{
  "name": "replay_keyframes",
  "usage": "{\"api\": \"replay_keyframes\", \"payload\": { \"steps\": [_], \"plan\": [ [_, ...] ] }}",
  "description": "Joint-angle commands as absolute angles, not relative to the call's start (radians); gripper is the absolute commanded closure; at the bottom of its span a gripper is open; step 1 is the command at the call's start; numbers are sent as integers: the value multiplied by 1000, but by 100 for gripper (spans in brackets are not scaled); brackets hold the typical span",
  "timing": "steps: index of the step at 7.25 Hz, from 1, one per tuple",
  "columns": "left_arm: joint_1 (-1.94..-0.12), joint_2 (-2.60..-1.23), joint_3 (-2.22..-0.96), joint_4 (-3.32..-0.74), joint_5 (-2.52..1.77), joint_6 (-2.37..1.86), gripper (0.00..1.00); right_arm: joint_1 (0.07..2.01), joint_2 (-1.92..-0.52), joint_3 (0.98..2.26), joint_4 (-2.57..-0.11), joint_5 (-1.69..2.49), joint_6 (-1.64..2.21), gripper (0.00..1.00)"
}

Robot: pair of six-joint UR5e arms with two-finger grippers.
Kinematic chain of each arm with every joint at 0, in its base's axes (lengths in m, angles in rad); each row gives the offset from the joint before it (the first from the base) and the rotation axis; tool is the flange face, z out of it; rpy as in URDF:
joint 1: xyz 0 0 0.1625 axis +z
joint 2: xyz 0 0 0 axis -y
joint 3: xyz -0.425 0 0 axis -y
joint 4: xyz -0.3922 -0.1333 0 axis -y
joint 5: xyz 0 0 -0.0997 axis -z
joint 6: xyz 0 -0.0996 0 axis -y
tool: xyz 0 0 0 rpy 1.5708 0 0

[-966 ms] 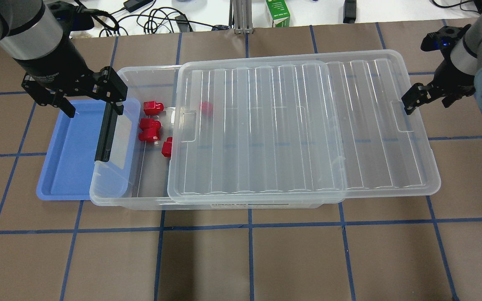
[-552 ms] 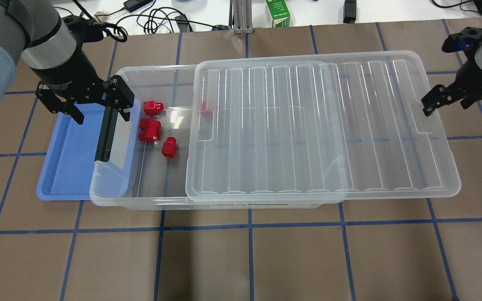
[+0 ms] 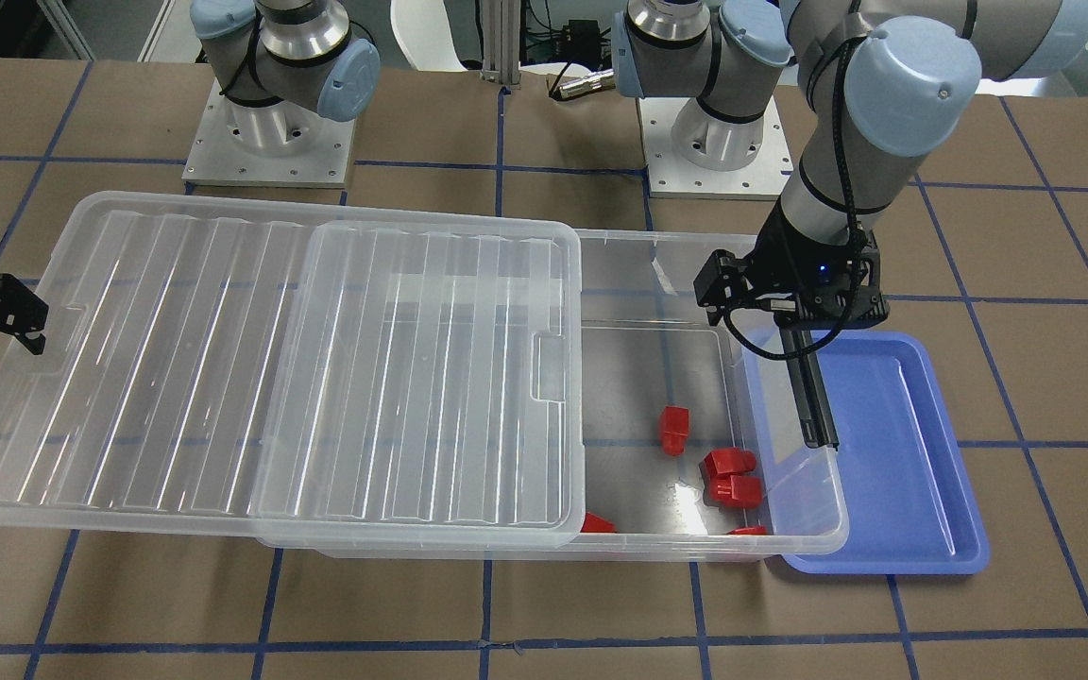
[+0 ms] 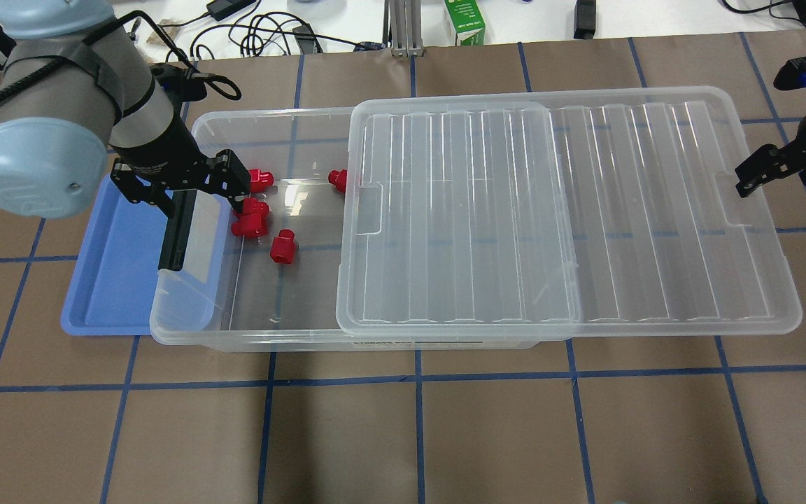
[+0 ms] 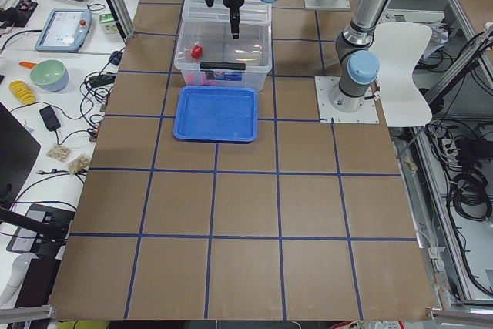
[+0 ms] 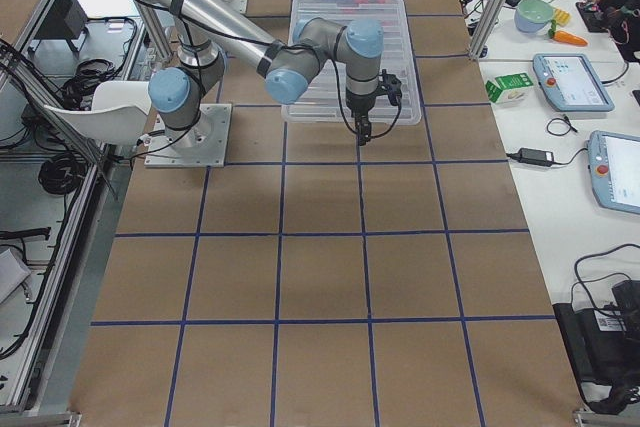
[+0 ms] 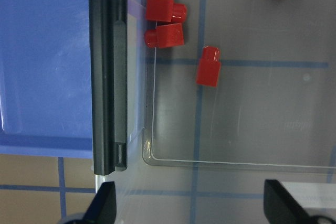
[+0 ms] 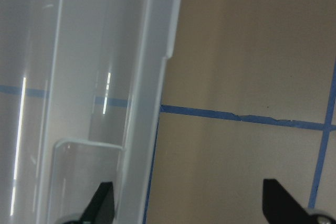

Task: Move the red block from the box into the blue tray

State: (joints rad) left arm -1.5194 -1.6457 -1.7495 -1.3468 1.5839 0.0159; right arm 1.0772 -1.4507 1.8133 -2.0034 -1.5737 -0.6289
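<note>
**Both tools spread, the red blocks in the box**

Nearest to the robot, the brown bench (image 4: 417,434) shows only its grid of blue tape lines.

Next comes the box (image 4: 249,337), which lies lengthwise across the bench. Its ribbed clear lid (image 4: 655,210) lies flat on top but off-centre, toward the robot's right side. There it reaches out past the end of the box, and the left end of the box is uncovered.

In this uncovered part lie five red blocks (image 4: 282,246), all on the floor of the box. Three are close together near the left end wall, and one of them is partly hidden by a finger in the overhead view. One lies a little apart from them, toward the robot. The fifth lies at the edge of the lid, partly under it.

The black latch (image 4: 175,231) stands on the left end wall. Just beside this end is the blue tray (image 4: 112,280), flat on the bench. In the overhead view the end rim of the box overlaps the edge of the tray.

The left tool (image 4: 200,201) hangs above the left end of the box, over the latch and the nearest blocks. Its fingers are spread wide and hold nothing.

The right tool (image 4: 749,180) is at the far right end of the lid. Its fingers are spread also, and in the wrist view the rim of the lid passes between them. Whether they touch the rim, I cannot tell.

Beyond the bench are black cables (image 4: 256,31) and a green carton (image 4: 464,21).
</note>
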Motion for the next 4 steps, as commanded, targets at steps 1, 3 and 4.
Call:
{"api": "replay_keyframes", "payload": {
  "steps": [1, 3, 4],
  "plan": [
    [-1522, -1695, -1761, -1292, 1583, 31, 9, 1075, -1451, 1807, -2002, -1574, -630, 0],
    [-1555, -1721, -1764, -1293, 1580, 31, 22, 1074, -1451, 1809, -2002, -1580, -632, 0],
    [-1560, -1738, -1764, -1293, 1578, 28, 22, 1074, -1451, 1809, -2002, -1580, -632, 0]
  ]
}}
